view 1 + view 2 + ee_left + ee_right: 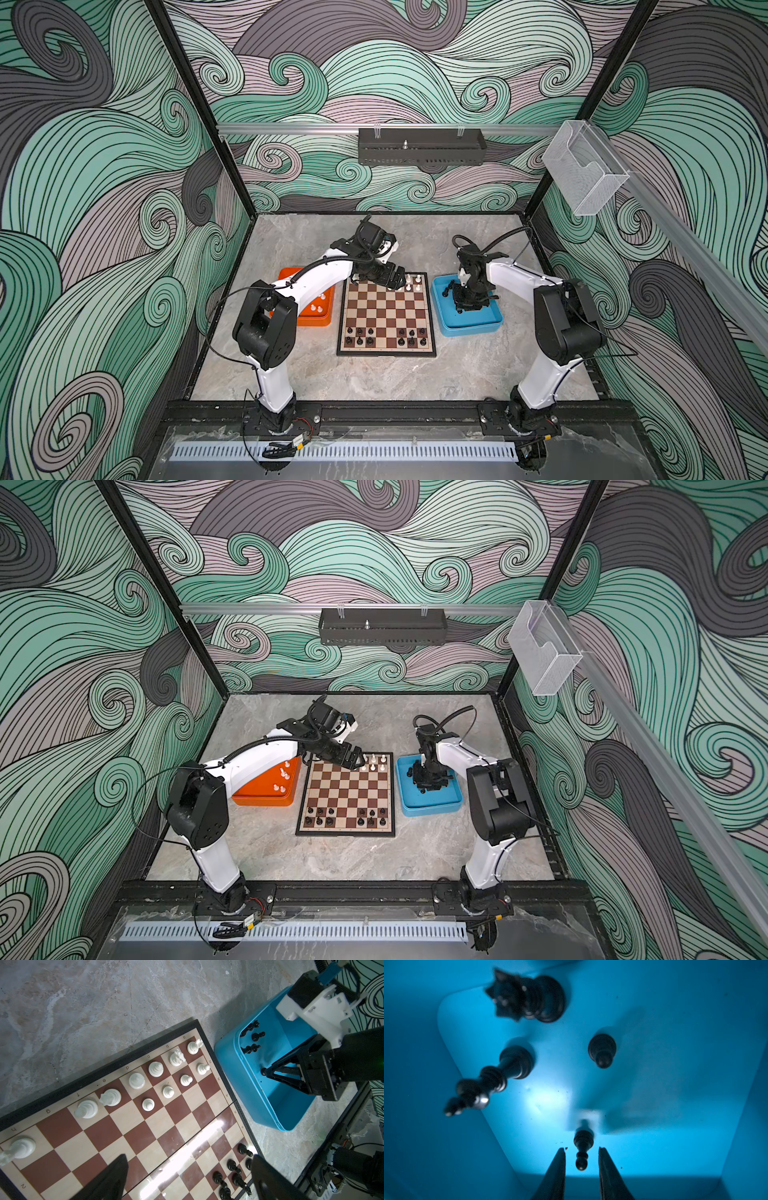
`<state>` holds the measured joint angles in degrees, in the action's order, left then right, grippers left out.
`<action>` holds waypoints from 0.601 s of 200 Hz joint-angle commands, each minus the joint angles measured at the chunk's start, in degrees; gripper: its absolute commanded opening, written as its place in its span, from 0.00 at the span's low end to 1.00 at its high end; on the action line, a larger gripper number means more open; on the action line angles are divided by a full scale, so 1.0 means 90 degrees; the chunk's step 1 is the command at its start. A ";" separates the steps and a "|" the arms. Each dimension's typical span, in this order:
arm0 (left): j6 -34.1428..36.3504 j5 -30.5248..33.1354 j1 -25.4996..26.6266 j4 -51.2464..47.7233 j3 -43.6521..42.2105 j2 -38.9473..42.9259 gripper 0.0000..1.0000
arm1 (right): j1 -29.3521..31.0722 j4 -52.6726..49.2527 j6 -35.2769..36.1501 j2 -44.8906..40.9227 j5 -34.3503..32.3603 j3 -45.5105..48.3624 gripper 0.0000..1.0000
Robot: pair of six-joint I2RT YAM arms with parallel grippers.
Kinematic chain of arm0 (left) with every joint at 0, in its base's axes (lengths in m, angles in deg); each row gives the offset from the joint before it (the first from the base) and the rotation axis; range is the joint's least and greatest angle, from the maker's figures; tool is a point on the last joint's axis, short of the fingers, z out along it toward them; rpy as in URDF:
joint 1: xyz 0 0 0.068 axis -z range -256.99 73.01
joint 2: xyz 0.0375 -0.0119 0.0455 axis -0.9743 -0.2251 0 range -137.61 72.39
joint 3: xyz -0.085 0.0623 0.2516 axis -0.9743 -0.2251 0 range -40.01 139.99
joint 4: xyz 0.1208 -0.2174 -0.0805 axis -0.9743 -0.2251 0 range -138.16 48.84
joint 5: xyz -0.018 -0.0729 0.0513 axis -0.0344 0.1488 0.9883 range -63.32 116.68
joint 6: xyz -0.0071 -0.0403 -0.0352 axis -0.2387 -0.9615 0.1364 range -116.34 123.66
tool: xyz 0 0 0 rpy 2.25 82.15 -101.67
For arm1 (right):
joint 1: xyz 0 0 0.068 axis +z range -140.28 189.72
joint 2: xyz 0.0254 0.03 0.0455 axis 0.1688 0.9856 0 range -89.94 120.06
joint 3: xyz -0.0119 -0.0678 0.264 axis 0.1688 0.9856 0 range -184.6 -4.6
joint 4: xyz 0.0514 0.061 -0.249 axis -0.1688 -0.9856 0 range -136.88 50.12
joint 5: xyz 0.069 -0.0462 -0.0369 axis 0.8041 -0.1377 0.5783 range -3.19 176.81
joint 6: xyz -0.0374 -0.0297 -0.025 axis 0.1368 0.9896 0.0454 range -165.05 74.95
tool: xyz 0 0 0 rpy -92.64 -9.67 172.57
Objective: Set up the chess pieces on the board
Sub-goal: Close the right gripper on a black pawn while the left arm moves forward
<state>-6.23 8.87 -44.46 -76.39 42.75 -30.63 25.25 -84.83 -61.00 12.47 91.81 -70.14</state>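
The board (386,316) (347,796) lies mid-table in both top views. White chess pieces (154,1069) stand along its far rows, black ones (386,336) along its near rows. My left gripper (189,1157) (397,282) hovers open over the far side of the board with nothing between its fingers. My right gripper (581,1148) (465,305) reaches down into the blue tray (675,1064). Its jaws stand on either side of an upright black pawn (582,1138) (264,1071), with a small gap on each side. A black queen (529,997), a tall black piece (492,1080) and another pawn (602,1050) stand further in.
An orange tray (320,320) left of the board holds a few white pieces (318,307), partly hidden under my left arm. The blue tray (469,328) sits right of the board. A black rail (395,411) borders the table's front; cell walls enclose the other sides.
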 commanded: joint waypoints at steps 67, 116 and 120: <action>0.0052 -0.0024 0.0028 -0.0140 0.0279 -0.0075 0.95 | 0.0025 0.0020 -0.0074 0.0192 0.0082 0.0016 0.24; 0.0071 -0.0014 0.0028 -0.0149 0.0287 -0.0079 0.95 | 0.0031 0.0014 -0.0064 0.0184 0.0079 0.0016 0.19; 0.0065 -0.0008 0.0028 -0.0154 0.0287 -0.0085 0.95 | 0.0032 0.0014 -0.0057 0.0177 0.0065 0.0016 0.18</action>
<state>-6.23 8.87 -44.46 -76.39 42.80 -30.66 25.25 -84.61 -61.26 14.02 91.98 -70.14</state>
